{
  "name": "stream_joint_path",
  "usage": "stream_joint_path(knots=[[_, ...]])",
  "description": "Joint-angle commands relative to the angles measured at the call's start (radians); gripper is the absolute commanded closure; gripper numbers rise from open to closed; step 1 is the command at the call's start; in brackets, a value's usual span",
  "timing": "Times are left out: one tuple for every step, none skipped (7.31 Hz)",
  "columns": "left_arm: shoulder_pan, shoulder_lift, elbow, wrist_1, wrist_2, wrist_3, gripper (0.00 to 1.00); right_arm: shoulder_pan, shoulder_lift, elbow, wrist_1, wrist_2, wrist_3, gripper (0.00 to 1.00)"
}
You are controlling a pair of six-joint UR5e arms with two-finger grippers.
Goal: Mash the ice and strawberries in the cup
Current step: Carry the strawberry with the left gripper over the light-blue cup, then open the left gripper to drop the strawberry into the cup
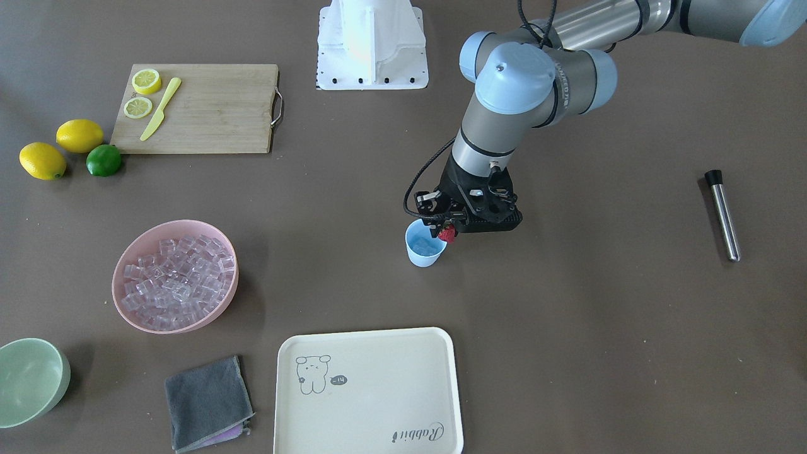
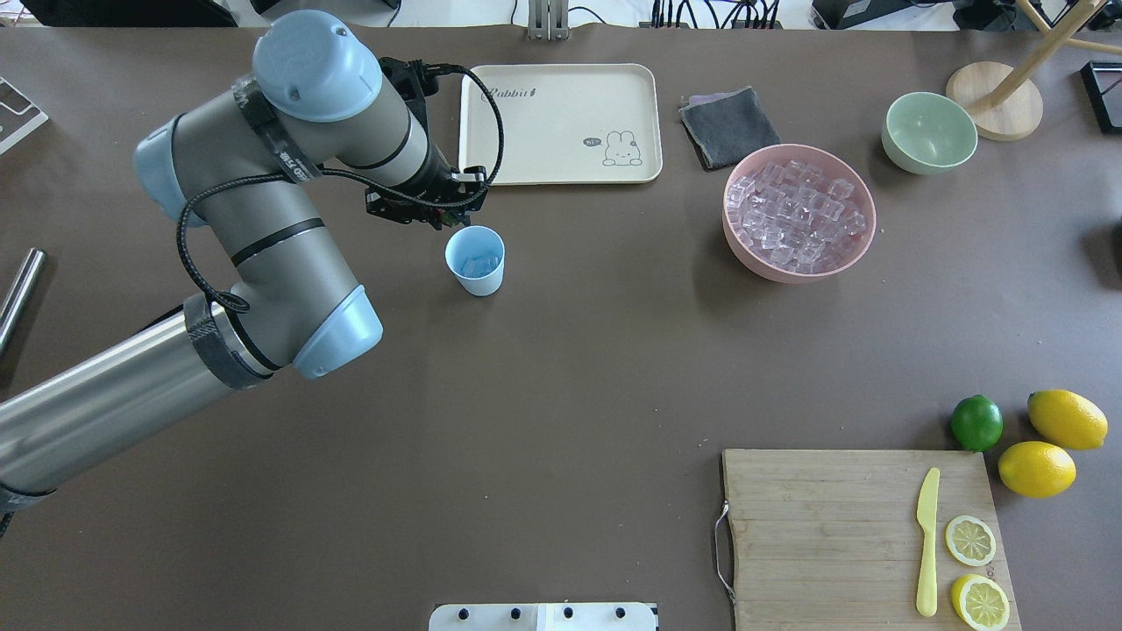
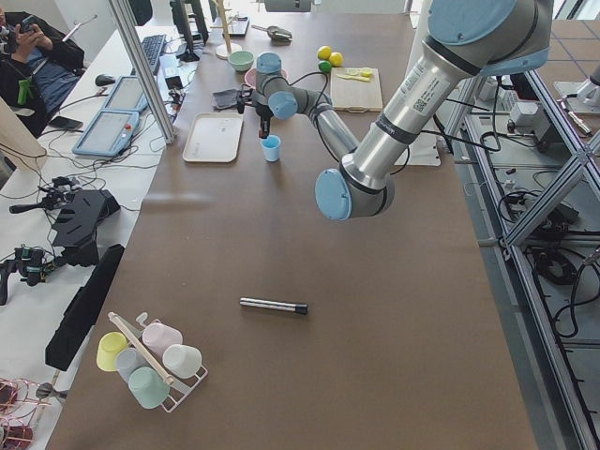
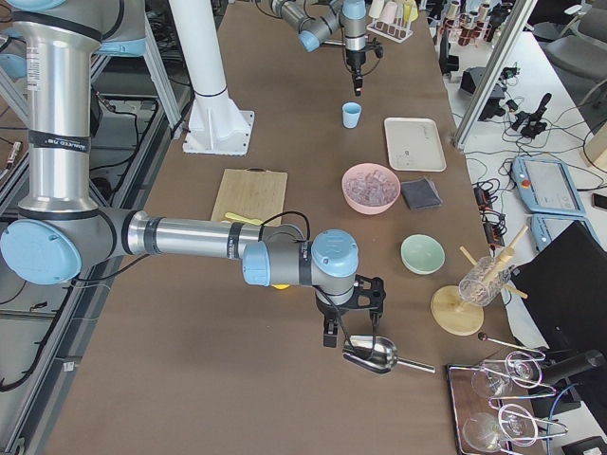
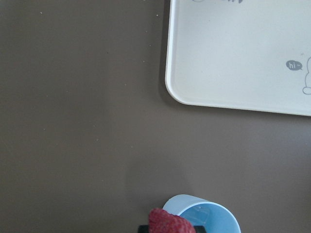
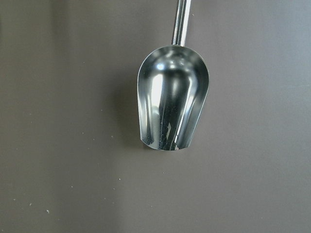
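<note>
Front-facing view, read left to right.

Left of centre: a round pink plastic bowl [image 1: 117, 287] is standing on the brown worktop [image 1: 567, 353]. It is heaped with small clear glassy cubes of ice [image 1: 176, 280]. It is serving as the stock, well apart from the working spot.

Bottom centre: a cream rectangular tray [image 1: 378, 378] is lying flat with nothing on it.

Centre: the small light blue tapered plastic cup [image 1: 421, 257] is standing upright, mouth up, ready to receive. A few cubes of ice are already lying in its bottom, seen best from overhead.

Just right of the cup's mouth: the left tool [image 1: 447, 228] is pointing down, its fingers clamped on the tiny red strawberry [image 1: 447, 234]. The berry is hanging above the rim's right edge, not yet inside. The left wrist view is agreeing, with the red berry at bottom centre of frame overlapping the cup's near rim.

Judgement: the berry is being held by the mouth so that a release drops it onto the ice. A small shift toward the cup's centre looks needed first, or it may strike the rim.

Far right: a slim steel rod with a black cap [image 1: 722, 215] is lying untouched, probably the masher for later.

Right side view, lower middle: the right tool [image 4: 351, 327] is hanging well above a shiny steel scoop [image 4: 373, 354] lying on the worktop. Its fingers are apart.
</note>
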Motion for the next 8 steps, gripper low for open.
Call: stream_joint_path(knots=[[0.021,-0.012,0.024,-0.003,0.026,-0.029,0.79,0.000,0.004,0.000,0.006,0.044,0.010,0.00],[0.023,-0.012,0.024,-0.005,0.026,-0.031,0.78,0.000,-0.001,0.000,0.012,0.052,0.007,0.00],[0.029,-0.012,0.024,-0.005,0.026,-0.034,0.77,0.000,-0.001,0.003,0.014,0.052,0.002,0.00],[0.044,-0.012,0.026,-0.005,0.027,-0.034,0.76,0.001,-0.001,0.006,0.014,0.050,0.002,0.00],[0.046,-0.009,0.026,-0.005,0.026,-0.035,0.69,0.000,-0.001,0.003,0.016,0.049,0.001,0.00],[0.046,-0.009,0.026,-0.006,0.026,-0.035,0.03,0.001,-0.001,0.006,0.016,0.050,0.001,0.00],[0.046,-0.009,0.024,-0.008,0.026,-0.032,0.02,0.002,-0.004,0.008,0.016,0.050,0.001,0.00],[0.043,-0.009,0.023,-0.003,0.024,-0.029,0.02,0.002,-0.002,0.008,0.016,0.049,-0.001,0.00]])
